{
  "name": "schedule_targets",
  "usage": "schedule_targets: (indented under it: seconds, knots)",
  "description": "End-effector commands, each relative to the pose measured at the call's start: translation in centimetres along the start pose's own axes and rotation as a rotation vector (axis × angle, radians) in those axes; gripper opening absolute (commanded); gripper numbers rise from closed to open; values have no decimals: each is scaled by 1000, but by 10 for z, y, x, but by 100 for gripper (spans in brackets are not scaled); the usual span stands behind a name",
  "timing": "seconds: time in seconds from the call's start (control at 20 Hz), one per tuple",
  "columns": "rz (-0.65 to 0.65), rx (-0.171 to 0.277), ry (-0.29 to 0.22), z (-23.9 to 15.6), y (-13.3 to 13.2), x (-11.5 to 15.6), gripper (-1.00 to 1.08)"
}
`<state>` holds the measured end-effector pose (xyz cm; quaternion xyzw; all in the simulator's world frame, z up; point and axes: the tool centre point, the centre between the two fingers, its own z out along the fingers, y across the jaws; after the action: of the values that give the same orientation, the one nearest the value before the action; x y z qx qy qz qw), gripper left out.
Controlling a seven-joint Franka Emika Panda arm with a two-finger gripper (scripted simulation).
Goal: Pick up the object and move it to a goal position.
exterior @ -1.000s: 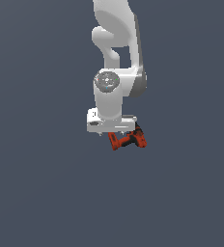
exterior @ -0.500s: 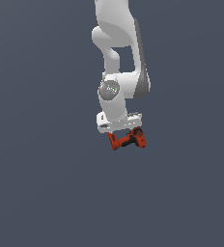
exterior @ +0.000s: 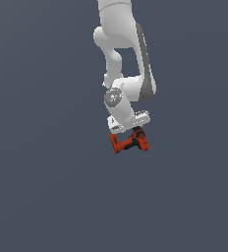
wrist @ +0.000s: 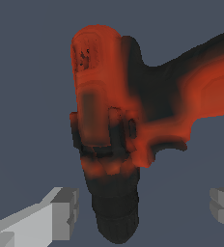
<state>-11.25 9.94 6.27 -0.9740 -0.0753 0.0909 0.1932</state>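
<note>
The drill [exterior: 129, 142] lies lengthwise across the exterior view beneath the tool [exterior: 131, 132], fingers apart.

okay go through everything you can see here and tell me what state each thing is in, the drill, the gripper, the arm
Small L-shaped red-orange cordless power drill with black nose: lying between the spread fingers, not clamped; no contact visible.
White two-finger gripper: open, one finger on each side of the drill's nose, gaps visible.
White robot arm: bent down over the drill, wrist directly above it in the exterior view.
</note>
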Motion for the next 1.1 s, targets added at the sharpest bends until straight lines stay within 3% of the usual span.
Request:
schedule_targets:
  seconds: [0.0, 0.3, 1.05]
  knots:
    - [-12, 29, -5, 8, -7, -6, 108]
    - [-26, 62, -12, 17, -16, -14, 108]
    - [-26, 63, -12, 47, -18, -16, 108]
